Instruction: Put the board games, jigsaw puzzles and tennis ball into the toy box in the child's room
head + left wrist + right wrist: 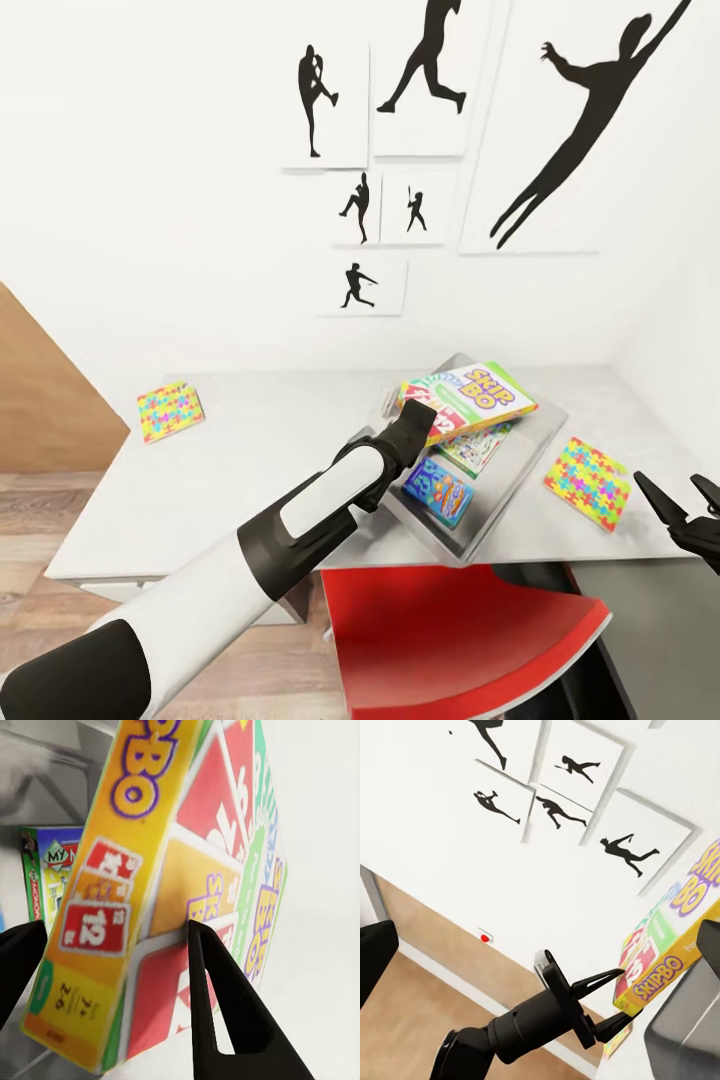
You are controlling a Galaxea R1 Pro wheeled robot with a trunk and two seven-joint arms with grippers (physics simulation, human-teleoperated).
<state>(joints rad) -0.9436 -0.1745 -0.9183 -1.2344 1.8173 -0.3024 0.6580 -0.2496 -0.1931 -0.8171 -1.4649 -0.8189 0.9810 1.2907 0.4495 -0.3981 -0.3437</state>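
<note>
My left gripper (pixel 415 418) is shut on the near edge of the red-yellow-green SKIP-BO board game (pixel 478 393), holding it tilted over the grey toy box (pixel 507 488) on the table (pixel 270 455). In the left wrist view the SKIP-BO box (pixel 150 892) sits between both fingers (pixel 214 997). Inside the toy box lie a green-edged board game (pixel 482 446) and a blue one (pixel 440 490). One jigsaw puzzle (pixel 170 410) lies at the table's far left, another (pixel 588 482) right of the toy box. My right gripper (pixel 690 508) hangs open at the right edge, holding nothing. The tennis ball and the bed are out of view.
A red chair (pixel 450 640) stands close in front of the table, below the toy box. White wall with black baseball silhouettes (pixel 580 120) runs behind the table. Wood floor (pixel 40 520) shows at the left.
</note>
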